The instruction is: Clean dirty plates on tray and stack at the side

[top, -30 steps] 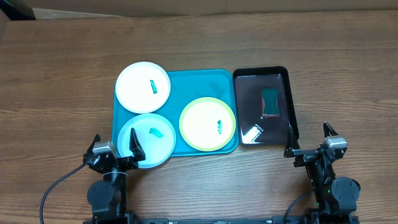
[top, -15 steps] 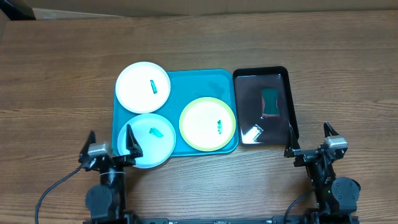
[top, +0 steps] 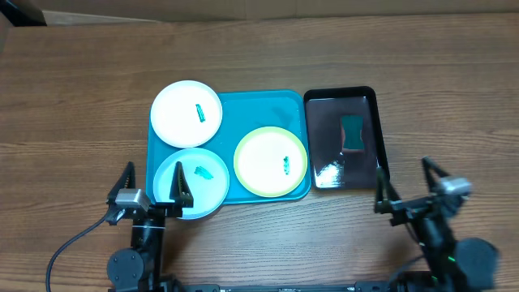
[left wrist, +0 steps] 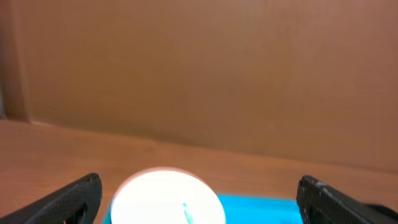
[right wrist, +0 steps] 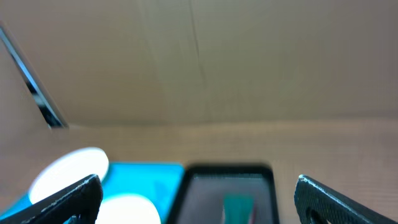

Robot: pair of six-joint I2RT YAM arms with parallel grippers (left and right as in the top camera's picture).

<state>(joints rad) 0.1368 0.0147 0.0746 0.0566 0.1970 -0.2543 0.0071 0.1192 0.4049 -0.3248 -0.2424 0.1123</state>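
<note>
Three plates sit on the turquoise tray [top: 259, 109]: white plate [top: 186, 113] far left, light blue plate [top: 199, 182] near left, yellow-green plate [top: 270, 161] near right. The left hand [top: 154, 183] and right hand [top: 404, 183] gape wide at the desk's [top: 81, 97] near edge.

Teal smears [top: 199, 113] mark the white plate [top: 182, 122], light blue plate [top: 207, 191], yellow-green plate [top: 263, 158]; the tray [top: 259, 108] is turquoise.

Black throughout: left pincer [top: 152, 172] and right pincer [top: 402, 172] have tapered fingers [top: 180, 186]; 1 thin cable [top: 71, 243].
</note>
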